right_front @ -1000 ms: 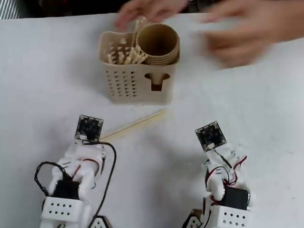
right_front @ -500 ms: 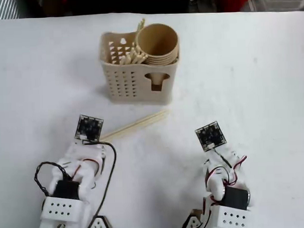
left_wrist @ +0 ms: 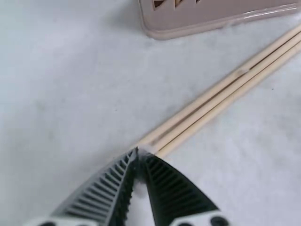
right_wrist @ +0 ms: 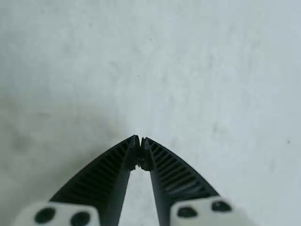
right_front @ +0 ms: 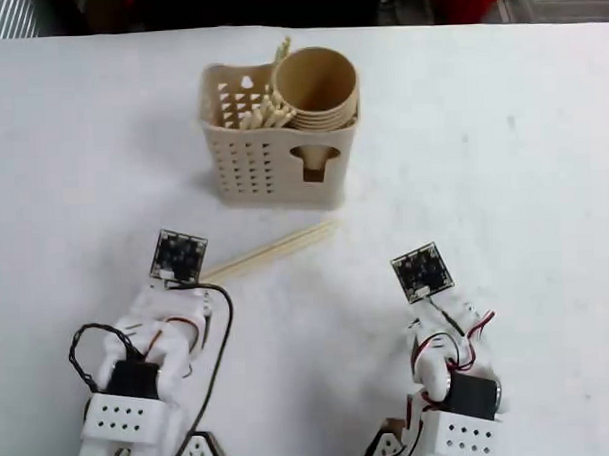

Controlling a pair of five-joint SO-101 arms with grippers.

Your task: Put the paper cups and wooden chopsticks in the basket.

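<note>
**Q:** Where are the task items?

**A:** The stacked paper cups (right_front: 317,82) stand upright in one side of the basket (right_front: 272,164). A bundle of wooden chopsticks (right_front: 252,112) stands in the other side, leaning against the cups. The two lots prop each other up, so neither tips. The loose chopsticks (right_front: 270,249) lie flat on the table (right_front: 523,180), side by side and parallel, just in front of the basket and apart from its base. They are probably the only items still to be loaded.

**Q:** What is the end effector status?

**A:** The left gripper (left_wrist: 137,154) has its jaws pressed together and holds nothing. Its tips sit just beside the near ends of the loose chopsticks, in line with their length. Whether they touch cannot be told. The right gripper (right_wrist: 140,141) is also closed and empty, over bare table well apart from the basket.

**Q:** Why does the placement matter?

**A:** The chopsticks lie flat against the table, so the left jaws would have to spread and straddle them across their width. Approaching from the end gives little to grip. Closely packed sticks may also roll apart when pinched.
</note>
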